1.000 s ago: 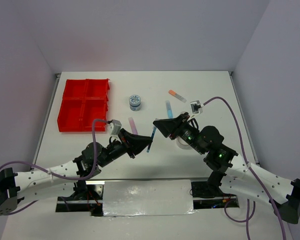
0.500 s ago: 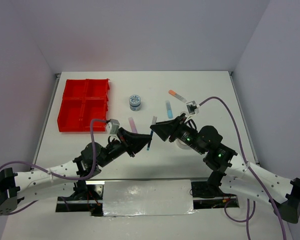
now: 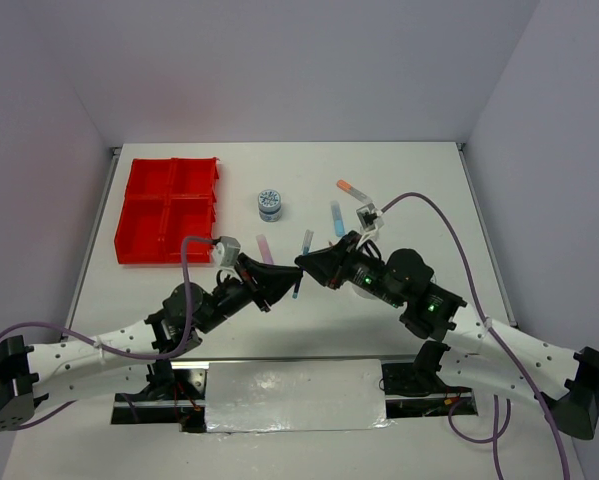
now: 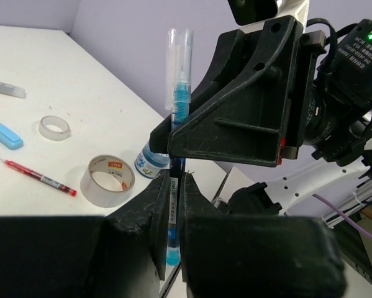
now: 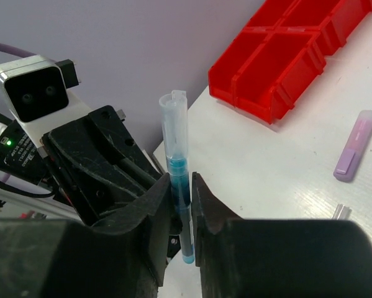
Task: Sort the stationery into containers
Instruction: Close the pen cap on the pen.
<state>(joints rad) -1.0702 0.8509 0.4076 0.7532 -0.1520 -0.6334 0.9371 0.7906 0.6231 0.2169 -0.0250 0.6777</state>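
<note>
Top external view: the blue pen [image 3: 296, 289] is held off the table between the two arms near mid-table, well apart from the red tray [image 3: 166, 197] at the far left. The left gripper [image 3: 287, 283] is clamped on the pen's lower shaft, and the right gripper [image 3: 303, 262] is closing on it just above, below the clear cap. A purple marker [image 3: 265, 248], a blue-lidded tub [image 3: 270, 203], a light-blue marker [image 3: 336, 218] and an orange-capped marker [image 3: 354, 190] are noted lying beyond the grippers; two tape rolls [image 4: 108, 180] and a red pen [image 4: 40, 179] are recorded on the table in the left wrist view.
</note>
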